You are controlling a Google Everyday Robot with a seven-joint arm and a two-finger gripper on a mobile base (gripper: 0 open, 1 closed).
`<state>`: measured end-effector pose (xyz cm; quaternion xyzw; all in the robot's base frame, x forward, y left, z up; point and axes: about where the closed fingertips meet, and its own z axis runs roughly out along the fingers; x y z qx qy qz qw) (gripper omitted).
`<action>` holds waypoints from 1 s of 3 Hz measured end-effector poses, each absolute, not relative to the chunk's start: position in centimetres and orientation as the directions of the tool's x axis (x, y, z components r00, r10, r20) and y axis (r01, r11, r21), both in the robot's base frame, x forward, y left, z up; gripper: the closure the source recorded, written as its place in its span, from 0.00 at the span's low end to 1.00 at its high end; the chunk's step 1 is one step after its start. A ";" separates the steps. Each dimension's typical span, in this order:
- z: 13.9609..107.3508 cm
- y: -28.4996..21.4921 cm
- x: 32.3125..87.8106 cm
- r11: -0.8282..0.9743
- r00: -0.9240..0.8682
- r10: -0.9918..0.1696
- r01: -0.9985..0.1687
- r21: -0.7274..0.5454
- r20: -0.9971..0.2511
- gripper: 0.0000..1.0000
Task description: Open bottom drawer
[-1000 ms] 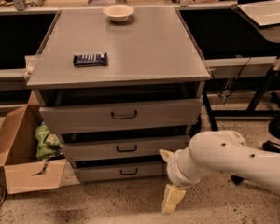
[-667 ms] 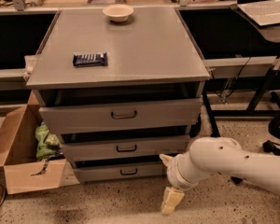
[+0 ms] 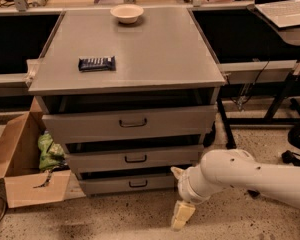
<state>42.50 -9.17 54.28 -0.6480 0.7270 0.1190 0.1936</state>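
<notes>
The bottom drawer [image 3: 115,185] is the lowest, shallow grey front of the grey cabinet [image 3: 140,54], with a small dark loop handle [image 3: 138,183]. Its front sits just under the middle drawer [image 3: 132,159], with a dark gap above it. My gripper [image 3: 178,198] is at the drawer's right end, low near the floor, to the right of the handle and not touching it. One cream finger [image 3: 182,215] points down at the floor and the other tip [image 3: 176,172] is by the drawer's right corner. The fingers stand apart and hold nothing.
The tall top drawer [image 3: 132,123] sticks out a little. A bowl [image 3: 127,13] and a dark snack bar [image 3: 96,63] lie on the cabinet top. An open cardboard box [image 3: 20,169] with a green bag stands at the left. Desk legs and cables are at the right.
My white arm has lowered slightly. The gripper stays at about the same spot by the bottom drawer's right end. The drawers have not moved.
</notes>
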 end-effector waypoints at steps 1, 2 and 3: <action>48.7 -10.4 43.9 0.165 -0.127 -0.906 -0.985 -0.060 -0.403 0.00; 42.5 -12.0 45.1 0.167 -0.140 -0.912 -0.985 -0.037 -0.385 0.00; 37.3 -12.9 45.7 0.159 -0.142 -0.905 -0.987 -0.009 -0.401 0.00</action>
